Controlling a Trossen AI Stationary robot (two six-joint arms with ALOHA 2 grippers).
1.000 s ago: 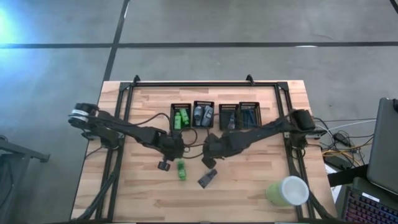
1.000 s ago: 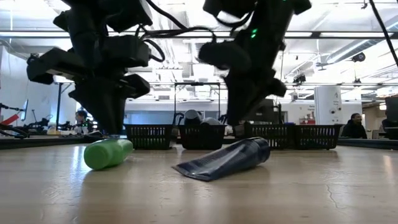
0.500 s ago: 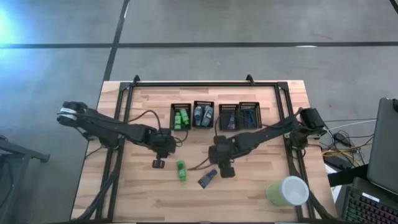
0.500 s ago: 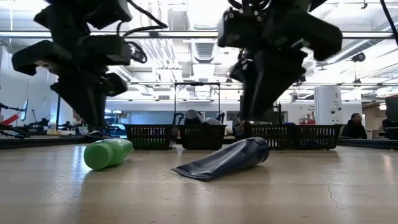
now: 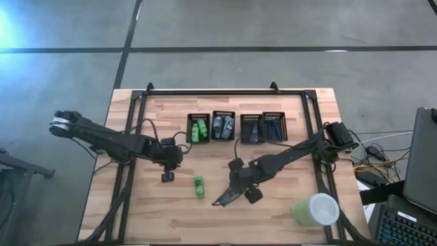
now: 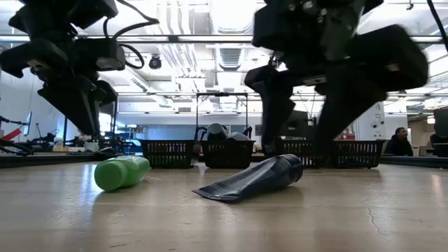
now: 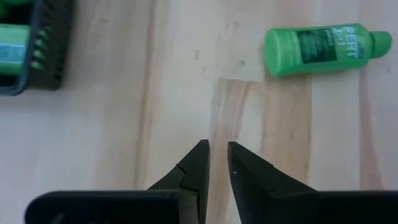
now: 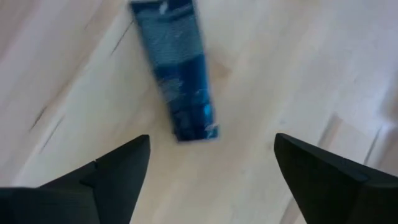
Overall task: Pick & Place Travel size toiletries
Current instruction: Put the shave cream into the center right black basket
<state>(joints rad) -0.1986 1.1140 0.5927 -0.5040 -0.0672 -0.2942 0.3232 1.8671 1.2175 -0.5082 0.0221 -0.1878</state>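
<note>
The right gripper (image 5: 235,195) hangs low over the blue tube (image 5: 226,199), with its two fingers (image 8: 118,171) spread wide apart and nothing between them. The tube lies flat on the wooden table (image 5: 157,212), with its flat crimped end toward the front edge — in the right wrist view it (image 8: 175,99) sits just ahead of the open fingers, not touching them. A green bottle (image 5: 199,186) lies on its side a little to the left of the tube, on the bare wood. The left gripper (image 5: 168,175) is off to the left of the bottle, near it but apart, and its fingers (image 7: 193,171) are almost together with nothing in them. Four black bins (image 5: 235,128) stand in a row at the back — more green bottles and tubes are in them. A big pale green cup (image 5: 315,210) stands near the front right corner.
</note>
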